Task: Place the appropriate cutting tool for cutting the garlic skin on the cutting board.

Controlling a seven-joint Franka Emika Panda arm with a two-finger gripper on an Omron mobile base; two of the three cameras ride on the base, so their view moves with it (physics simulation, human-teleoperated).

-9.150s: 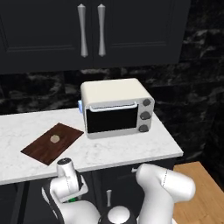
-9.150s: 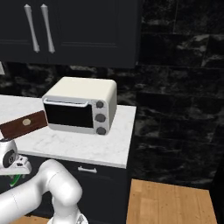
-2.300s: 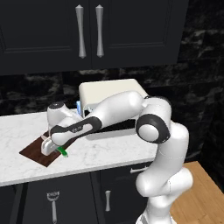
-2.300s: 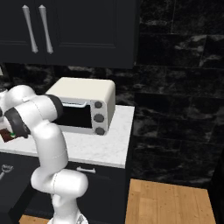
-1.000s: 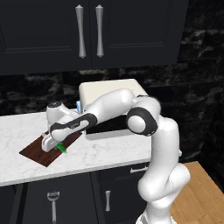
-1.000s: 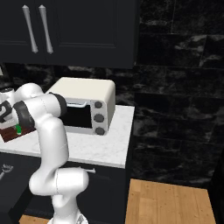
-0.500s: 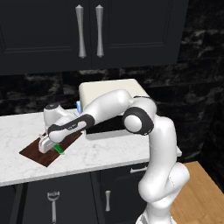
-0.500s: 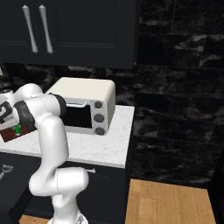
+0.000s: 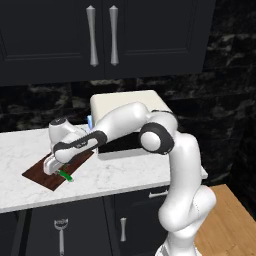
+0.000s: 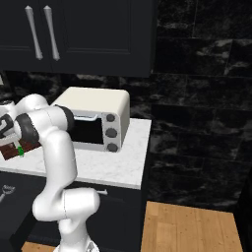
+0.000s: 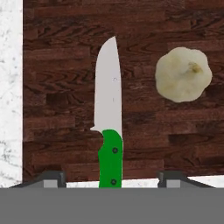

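The dark brown cutting board (image 11: 61, 65) lies on the white marble counter (image 9: 115, 175). On it rests the knife (image 11: 109, 131), its silver blade pointing away from my hand and its green handle (image 9: 65, 175) reaching the board's near edge. The beige garlic (image 11: 183, 74) sits on the board to the right of the blade. My gripper (image 11: 112, 178) hovers just over the handle, open, with a fingertip (image 11: 52, 177) well clear on each side. From the right base camera, the green handle (image 10: 20, 150) shows beside the hand (image 10: 9, 140), over the board (image 10: 9, 153).
A cream toaster oven (image 9: 125, 107) stands behind the board at the wall, also seen as the toaster oven (image 10: 98, 118) from the right. A grey forked peeler (image 9: 61, 229) lies low in front of the dark cabinets. Upper cabinet handles (image 9: 102, 35) hang above.
The hand has sunk toward the board's near edge with the knife. The knife now lies flat on the board, with the fingers standing apart from it.
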